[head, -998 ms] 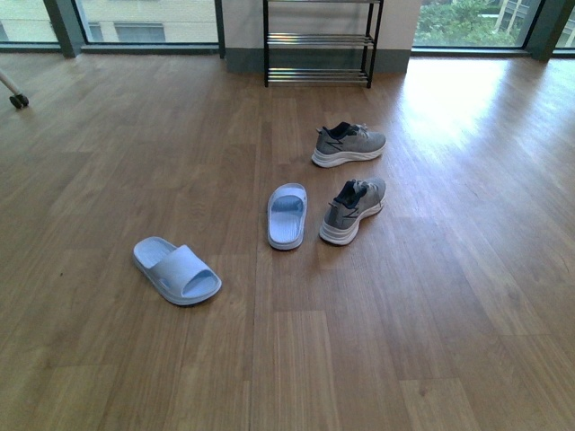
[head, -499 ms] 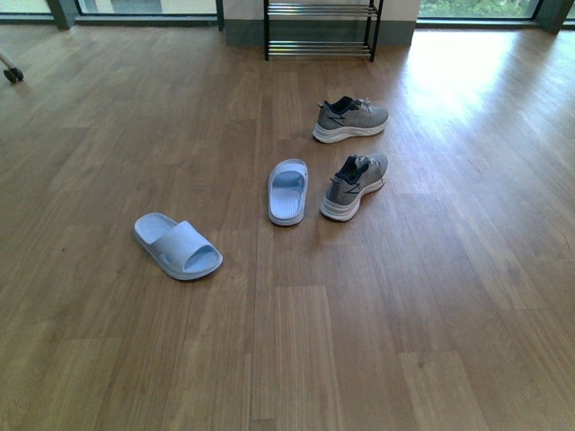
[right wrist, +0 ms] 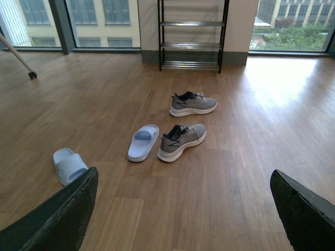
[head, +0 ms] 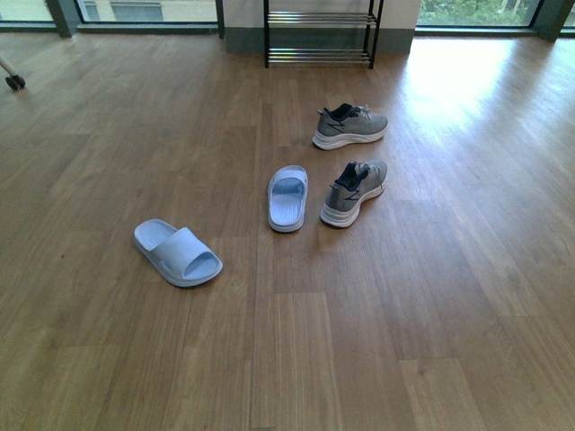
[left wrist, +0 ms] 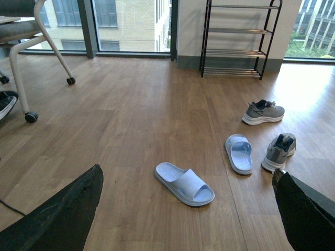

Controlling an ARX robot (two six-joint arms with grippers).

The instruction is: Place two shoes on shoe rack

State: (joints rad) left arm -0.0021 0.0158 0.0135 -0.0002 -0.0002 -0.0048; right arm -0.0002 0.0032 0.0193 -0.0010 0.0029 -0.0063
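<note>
Wood floor (head: 404,314) holds two slides (head: 178,254) (head: 287,198), two sneakers (head: 350,126) (head: 354,191), one rack (head: 319,36).

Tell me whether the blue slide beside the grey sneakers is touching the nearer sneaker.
Apart. The front view shows a strip of bare floor running between the slide and the nearer grey sneaker along their whole length.
</note>
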